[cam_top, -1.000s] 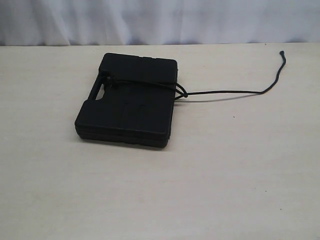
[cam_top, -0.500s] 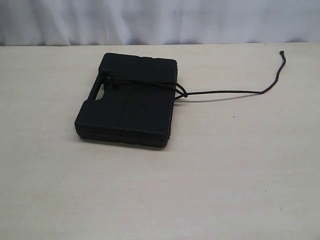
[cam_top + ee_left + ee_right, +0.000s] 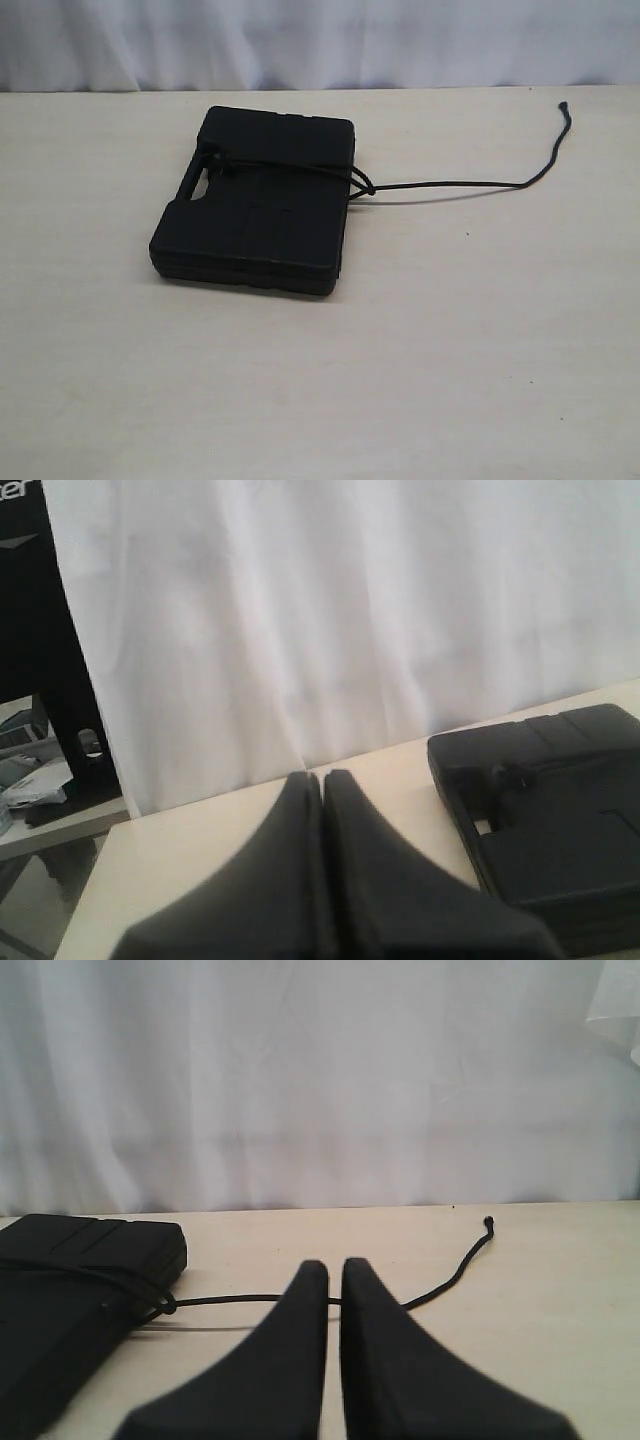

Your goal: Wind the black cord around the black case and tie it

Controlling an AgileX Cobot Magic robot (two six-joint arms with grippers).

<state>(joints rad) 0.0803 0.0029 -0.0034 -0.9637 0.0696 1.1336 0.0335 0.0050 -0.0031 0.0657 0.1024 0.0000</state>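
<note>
Two pincers, the left gripper (image 3: 321, 776) and the right gripper (image 3: 334, 1265), are each pressed together and hold nothing. Both hang well above the pale wooden table (image 3: 400, 360), dark fingers level and aimed toward the white curtain (image 3: 320, 40). The flat rectangular matte black case (image 3: 255, 220) lies on the table near the left gripper, apart from it. The thin black braided cord (image 3: 450, 184) crosses the lid from the handle slot (image 3: 200, 184), bunches at the case's edge, then trails free past the right gripper's tips to its knobbed tip (image 3: 563, 104).
</note>
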